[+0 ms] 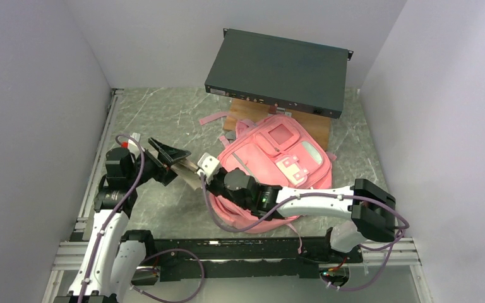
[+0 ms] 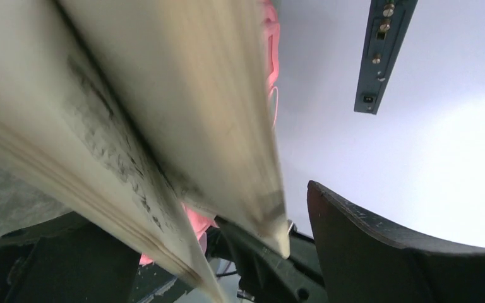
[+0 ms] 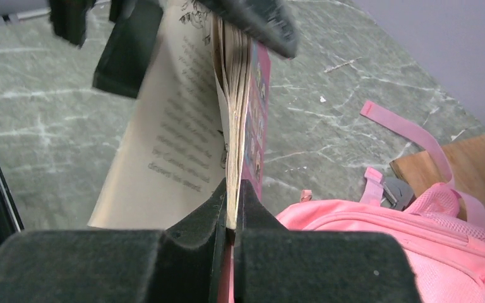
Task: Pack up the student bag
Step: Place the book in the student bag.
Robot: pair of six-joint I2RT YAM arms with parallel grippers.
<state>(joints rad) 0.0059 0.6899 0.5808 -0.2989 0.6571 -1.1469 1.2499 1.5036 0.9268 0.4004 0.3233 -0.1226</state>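
The pink student bag (image 1: 278,158) lies front-up in the middle of the table, and also shows in the right wrist view (image 3: 385,233). My right gripper (image 1: 207,169) is shut on the lower edge of a thin book with a pink cover (image 3: 240,107), holding it on edge at the bag's left side. One loose page (image 3: 164,145) hangs open. My left gripper (image 1: 172,161) is open, its fingers (image 3: 120,50) straddling the book's far end, with a gap to one finger (image 2: 379,252). The book's pages (image 2: 132,126) fill much of the left half of the left wrist view.
A dark rack-mount device (image 1: 278,72) sits on a wooden board (image 1: 312,129) behind the bag. Pink straps (image 1: 211,118) trail on the marble table toward the back left. Grey walls close in on both sides. A metal rail (image 1: 104,126) runs along the left edge.
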